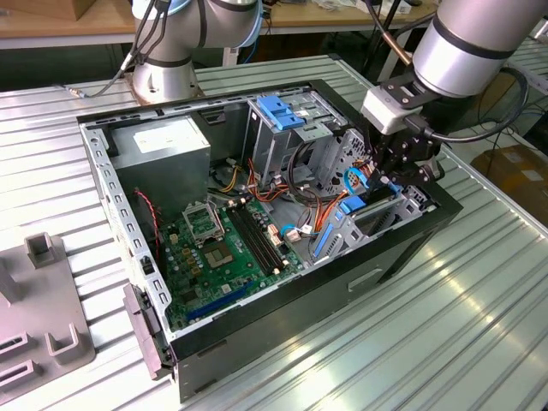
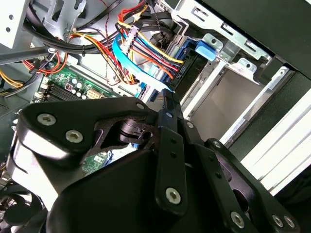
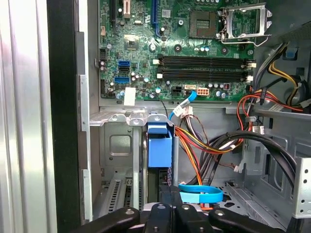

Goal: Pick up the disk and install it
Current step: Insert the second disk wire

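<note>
Exterior view: the hand [image 1: 401, 164] sits low inside the case [image 1: 402, 248], over the disk [image 1: 353, 205] standing in its bay; the fingers are shut.

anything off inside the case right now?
Mostly tidy. One oddity: the light blue flat ribbon cable loops loose among the red, yellow and orange wire bundle, right beside the pincer at the grey metal drive bay. The green motherboard looks undamaged, its CPU socket bare.
</note>
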{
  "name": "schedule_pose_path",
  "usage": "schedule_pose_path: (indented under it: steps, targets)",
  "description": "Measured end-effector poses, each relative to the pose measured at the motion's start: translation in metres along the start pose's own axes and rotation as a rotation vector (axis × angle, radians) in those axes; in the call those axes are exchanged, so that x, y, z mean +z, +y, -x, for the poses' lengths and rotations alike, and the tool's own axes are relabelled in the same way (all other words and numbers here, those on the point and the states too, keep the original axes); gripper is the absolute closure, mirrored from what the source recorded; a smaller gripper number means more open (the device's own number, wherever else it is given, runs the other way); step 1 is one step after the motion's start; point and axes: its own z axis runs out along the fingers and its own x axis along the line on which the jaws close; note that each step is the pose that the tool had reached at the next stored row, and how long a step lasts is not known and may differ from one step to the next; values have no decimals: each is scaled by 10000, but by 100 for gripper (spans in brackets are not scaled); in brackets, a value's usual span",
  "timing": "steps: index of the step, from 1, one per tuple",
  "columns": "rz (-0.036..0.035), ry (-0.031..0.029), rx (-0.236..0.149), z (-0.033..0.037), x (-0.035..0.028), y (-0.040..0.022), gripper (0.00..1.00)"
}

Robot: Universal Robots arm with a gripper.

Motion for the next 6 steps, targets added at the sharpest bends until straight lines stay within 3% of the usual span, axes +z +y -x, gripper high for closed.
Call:
schedule_pose_path:
  steps: [6]
  targets:
    - [0,0,0,0,-6,-1,90]
